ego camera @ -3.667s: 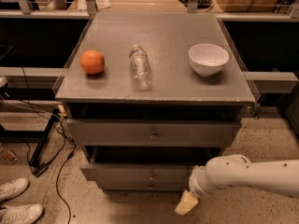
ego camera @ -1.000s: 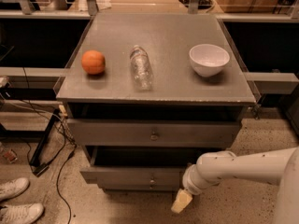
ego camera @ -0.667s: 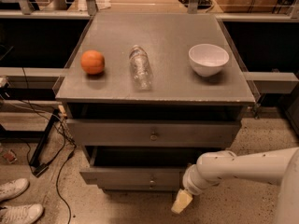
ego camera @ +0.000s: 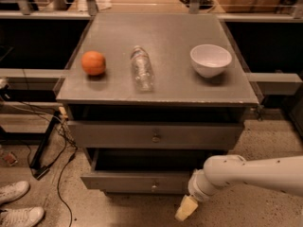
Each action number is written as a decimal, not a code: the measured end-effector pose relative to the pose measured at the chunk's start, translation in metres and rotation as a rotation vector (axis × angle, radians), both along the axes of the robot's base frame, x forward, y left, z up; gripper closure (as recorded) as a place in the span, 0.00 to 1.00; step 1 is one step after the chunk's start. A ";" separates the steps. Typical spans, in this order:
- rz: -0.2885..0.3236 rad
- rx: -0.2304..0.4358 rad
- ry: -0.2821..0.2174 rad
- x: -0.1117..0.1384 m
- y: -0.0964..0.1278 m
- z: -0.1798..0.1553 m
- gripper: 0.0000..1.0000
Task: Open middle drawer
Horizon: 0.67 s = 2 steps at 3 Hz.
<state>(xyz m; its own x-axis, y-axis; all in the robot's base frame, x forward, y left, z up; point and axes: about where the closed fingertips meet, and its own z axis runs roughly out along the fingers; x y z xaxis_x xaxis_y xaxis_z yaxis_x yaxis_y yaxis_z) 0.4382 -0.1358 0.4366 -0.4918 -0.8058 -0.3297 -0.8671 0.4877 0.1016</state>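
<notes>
Camera view puts the middle drawer [ego camera: 123, 180] low, under the top drawer [ego camera: 113, 135], its knob [ego camera: 154, 187] up-left of my gripper [ego camera: 186, 208], which hangs below its right end; spread or pinched, I cannot tell. From this low I could miss the knob, or bump the front and shove it shut.

Set high in front of the cabinet [ego camera: 170, 82], facing steeply down onto its top and drawer fronts. Fairly near, with the gripper [ego camera: 186, 208] at the bottom edge, right of centre.
</notes>
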 end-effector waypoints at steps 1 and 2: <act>-0.013 -0.002 0.016 -0.012 -0.006 0.004 0.00; -0.012 0.000 0.013 -0.011 -0.005 0.004 0.00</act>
